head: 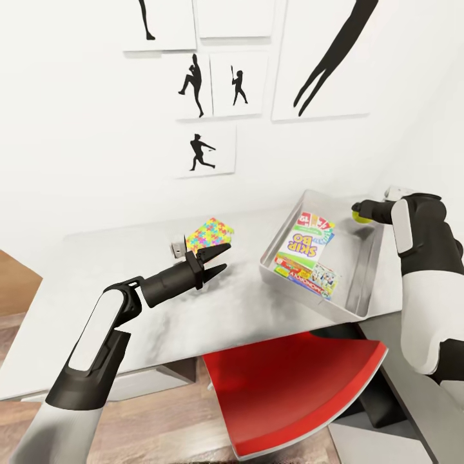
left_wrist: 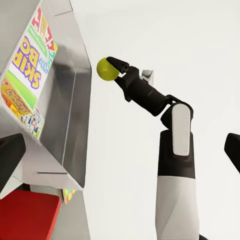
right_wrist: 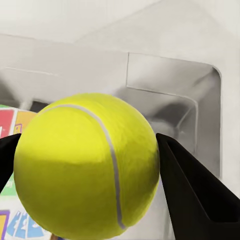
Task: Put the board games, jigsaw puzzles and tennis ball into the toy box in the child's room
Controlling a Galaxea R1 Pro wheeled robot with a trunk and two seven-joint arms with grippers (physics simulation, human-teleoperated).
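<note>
Right gripper [head: 358,211] is clamping the tennis ball [head: 362,213] between both fingers, holding it in the air just above the far right rim of the toy box [head: 361,283]. In the right wrist view the ball [right_wrist: 87,167] is sitting squarely between the dark fingers [right_wrist: 192,192], the grey bin interior lying below it. The left wrist view is catching the same grip from the side: ball [left_wrist: 106,68] pinched at the fingertips, right gripper [left_wrist: 113,67] reaching out beside the box wall [left_wrist: 75,110].

Toy box is resting on the light grey table [head: 129,303], toward its right end. Inside, the Skip-Bo game [head: 304,243] is lying on top of the Monopoly game [head: 309,276].

Left gripper [head: 218,258] is hanging over the table's middle, jaws spread apart, gripping nothing. Just beyond its fingertips a jigsaw puzzle [head: 209,232] is lying on the table near the wall; whether it is one square or two stacked, I cannot tell.

Red chair [head: 290,393] is standing tucked at the table's front edge. Baseball-player prints [head: 206,103] are hanging on the white wall behind.
</note>
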